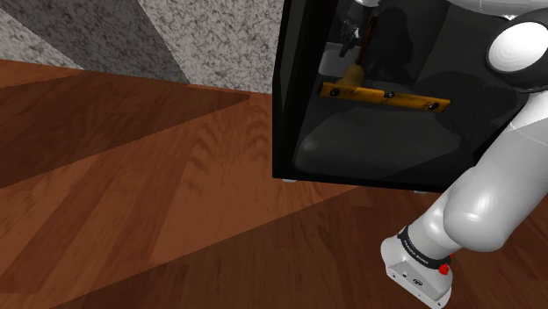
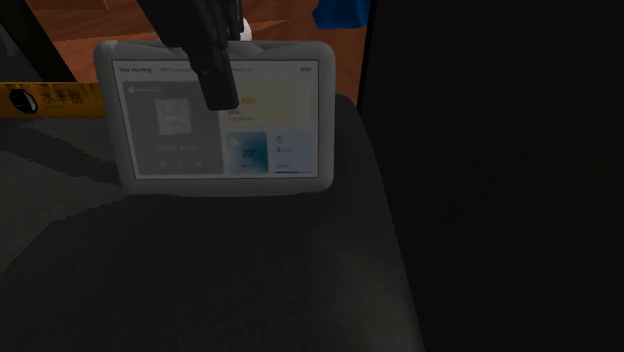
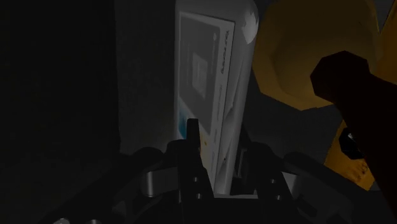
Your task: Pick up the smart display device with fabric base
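Hand point(image 3: 218, 151) sits over the smart display point(image 2: 262, 125), straddling its thin axis, and looks clenched on it. My call: lift straight up.

1. On the smart display point(image 2: 280, 110) screen I see small writing. I can half read "20°", on the blue tile, and "Your morning" at the top.
2. The yellow bar point(image 2: 60, 97) beside it carries dark print that I can't read.
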